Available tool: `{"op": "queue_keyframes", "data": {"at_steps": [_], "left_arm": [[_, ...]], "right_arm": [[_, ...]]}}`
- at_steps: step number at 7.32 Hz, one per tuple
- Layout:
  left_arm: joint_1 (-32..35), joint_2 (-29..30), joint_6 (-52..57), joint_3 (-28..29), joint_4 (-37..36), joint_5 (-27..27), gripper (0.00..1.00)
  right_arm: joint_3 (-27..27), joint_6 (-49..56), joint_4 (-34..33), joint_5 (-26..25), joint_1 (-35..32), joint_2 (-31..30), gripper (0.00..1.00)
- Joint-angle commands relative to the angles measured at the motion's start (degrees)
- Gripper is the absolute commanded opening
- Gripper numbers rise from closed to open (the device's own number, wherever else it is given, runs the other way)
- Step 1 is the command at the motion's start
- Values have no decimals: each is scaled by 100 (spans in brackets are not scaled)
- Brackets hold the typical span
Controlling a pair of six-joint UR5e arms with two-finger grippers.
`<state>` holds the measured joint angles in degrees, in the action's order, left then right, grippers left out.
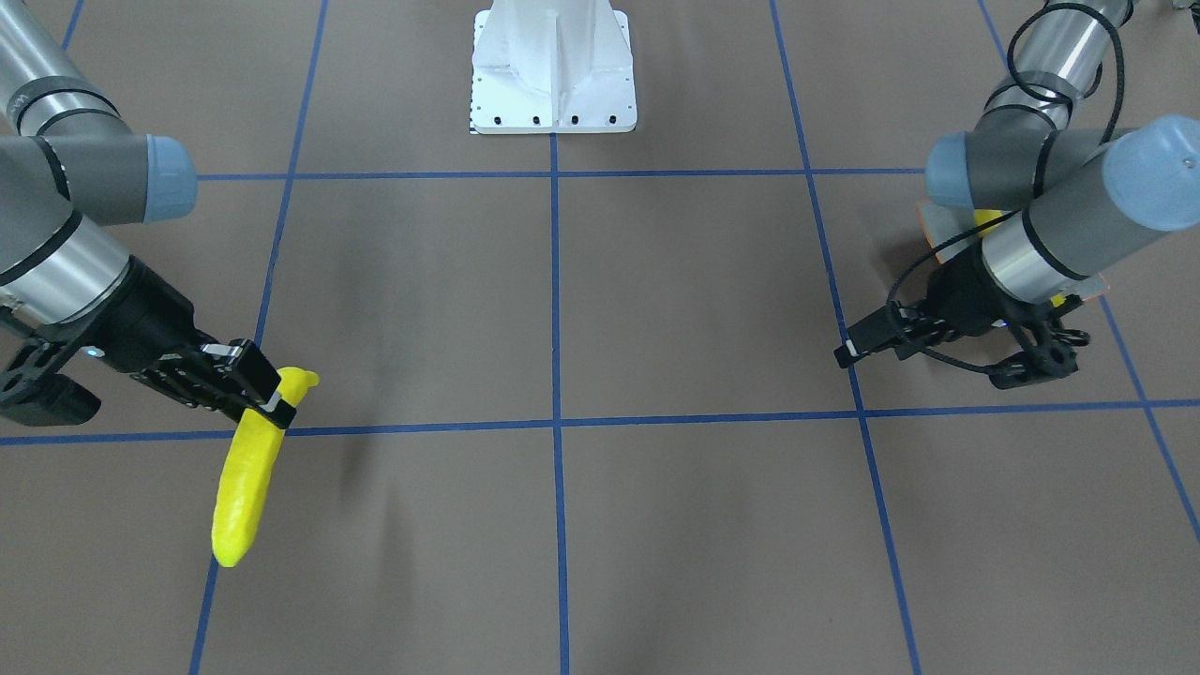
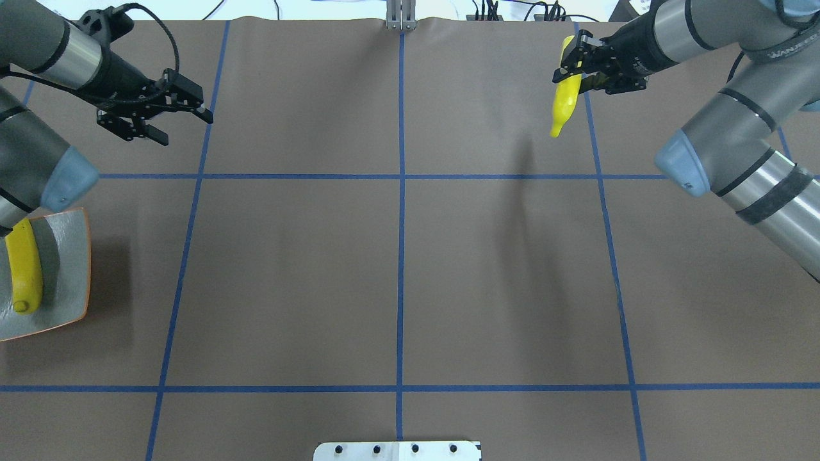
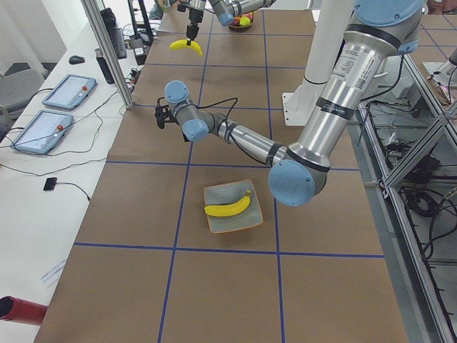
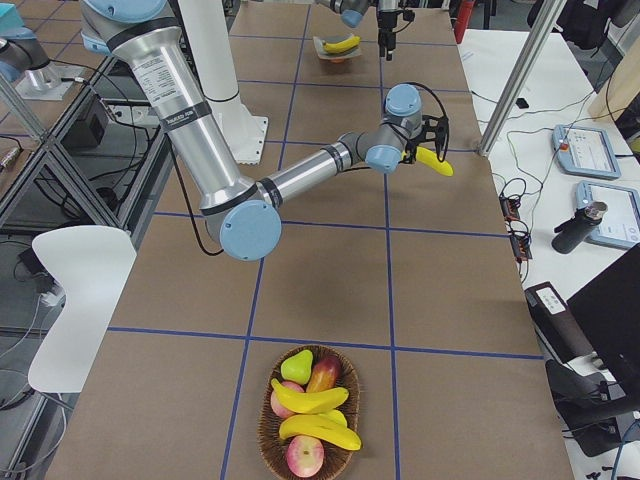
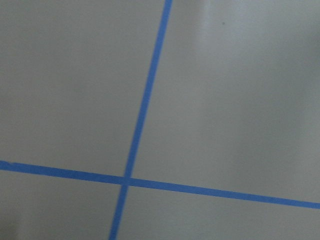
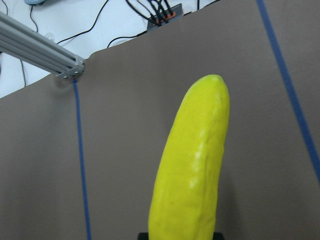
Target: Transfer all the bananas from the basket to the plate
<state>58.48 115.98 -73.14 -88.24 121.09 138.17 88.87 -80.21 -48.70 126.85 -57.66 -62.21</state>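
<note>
My right gripper (image 2: 580, 67) is shut on a yellow banana (image 2: 565, 102) near its stem and holds it above the far right of the table. The banana hangs down in the front view (image 1: 246, 487) and fills the right wrist view (image 6: 192, 165). My left gripper (image 2: 182, 127) is open and empty above the far left of the table. The grey-green plate (image 2: 67, 256) with an orange rim lies at the left edge, with one banana (image 2: 24, 269) on it. Two more bananas (image 4: 315, 400) lie in the wicker basket (image 4: 262, 440) at the table's right end.
The basket also holds a pear (image 4: 296, 366) and several apples. The white robot base (image 1: 553, 70) stands at the near middle edge. Blue tape lines cross the brown table. The left wrist view shows only table and tape.
</note>
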Motion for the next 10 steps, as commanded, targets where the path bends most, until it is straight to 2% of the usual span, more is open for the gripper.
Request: {"op": "queue_keyframes", "data": {"at_steps": [1, 3, 5, 6, 10], "left_arm": [[-319, 468, -899, 8, 465, -18, 99], [-425, 652, -1839, 113, 1248, -36, 99], [-530, 994, -2649, 280, 1609, -45, 99], [-618, 1188, -3148, 307, 1741, -45, 99], [-882, 1584, -3882, 316, 2006, -63, 99]], "right_arm": [[-36, -1125, 1330, -37, 377, -2, 0], [-81, -1662, 2377, -220, 631, 7, 0], [-124, -2103, 3423, -1052, 1245, -2, 0], [-125, -2113, 3715, -1466, 1579, 24, 0], [-116, -1886, 3771, -1514, 2003, 288, 0]]}}
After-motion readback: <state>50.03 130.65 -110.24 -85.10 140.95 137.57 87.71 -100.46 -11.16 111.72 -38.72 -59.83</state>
